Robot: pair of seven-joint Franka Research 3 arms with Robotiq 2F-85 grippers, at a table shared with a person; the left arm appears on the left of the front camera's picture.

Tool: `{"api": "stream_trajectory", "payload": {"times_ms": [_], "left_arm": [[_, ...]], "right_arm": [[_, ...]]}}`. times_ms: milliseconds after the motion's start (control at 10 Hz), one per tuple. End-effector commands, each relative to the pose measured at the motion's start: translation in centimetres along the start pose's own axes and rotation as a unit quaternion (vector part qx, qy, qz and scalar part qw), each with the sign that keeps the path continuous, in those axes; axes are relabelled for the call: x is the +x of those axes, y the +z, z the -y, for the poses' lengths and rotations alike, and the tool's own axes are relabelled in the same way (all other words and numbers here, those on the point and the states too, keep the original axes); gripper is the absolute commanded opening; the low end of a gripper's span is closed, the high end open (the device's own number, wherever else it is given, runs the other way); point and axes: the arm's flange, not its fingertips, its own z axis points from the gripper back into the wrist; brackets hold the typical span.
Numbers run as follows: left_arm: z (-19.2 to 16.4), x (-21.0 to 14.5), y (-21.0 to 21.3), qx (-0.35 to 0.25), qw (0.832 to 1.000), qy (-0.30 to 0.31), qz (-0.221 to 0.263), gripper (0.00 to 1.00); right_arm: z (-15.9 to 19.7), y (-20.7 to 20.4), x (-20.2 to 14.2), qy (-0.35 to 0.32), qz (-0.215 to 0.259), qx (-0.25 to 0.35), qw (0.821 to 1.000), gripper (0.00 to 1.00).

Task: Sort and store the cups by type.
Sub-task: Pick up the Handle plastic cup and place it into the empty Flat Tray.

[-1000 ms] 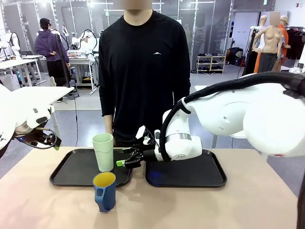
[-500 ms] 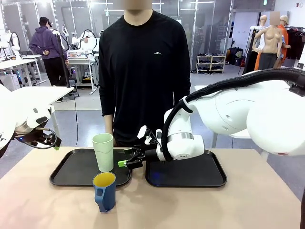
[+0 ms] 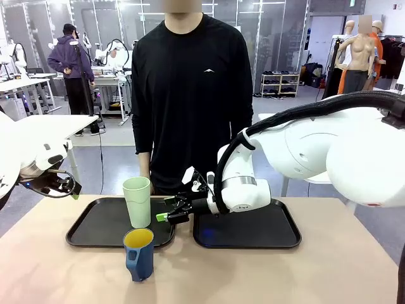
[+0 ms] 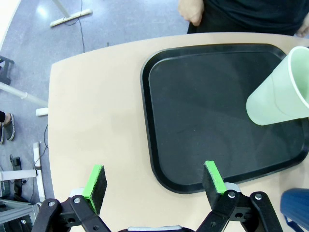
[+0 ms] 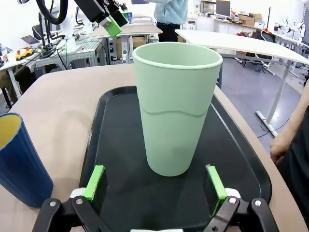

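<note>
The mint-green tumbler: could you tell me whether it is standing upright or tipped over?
Upright. The tumbler stands on its narrower base on the black tray, open rim facing up.

You're looking at a robotics lab, open-plan: bare grey floor, glass partition walls at the back, and rows of cluttered white workbenches. A big white robot arm reaches over your beige table, a person in a purple hoodie stands at a far bench, and a low rack of small stuff sits by the rear wall. The right wrist view adds long white tables and a monitor.
</note>
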Motion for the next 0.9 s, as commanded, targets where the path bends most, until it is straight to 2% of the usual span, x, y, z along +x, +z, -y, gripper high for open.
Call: {"api": "stream_trajectory", "payload": {"times_ms": [0,300,400,600,800], "left_arm": [[0.0,0.1,0.0,0.001,1.0,0.0,0.001,1.0],[0.0,0.1,0.0,0.001,1.0,0.0,0.001,1.0],[0.0,0.1,0.0,0.001,1.0,0.0,0.001,1.0],[0.0,0.1,0.0,0.001,1.0,0.0,0.001,1.0],[0.0,0.1,0.0,0.001,1.0,0.0,0.001,1.0]], "right_arm": [[0.1,-0.3,-0.1,0.002,0.005,-0.006,1.0,1.0],[0.0,0.0,0.0,0.0,0.0,0.0,1.0,1.0],[-1.7,1.1,1.0,0.018,-0.039,-0.026,0.999,1.0],[-4.0,4.5,2.4,0.025,-0.088,-0.059,0.994,1.0],[-7.3,8.3,4.4,0.03,-0.139,-0.057,0.988,1.0]]}}
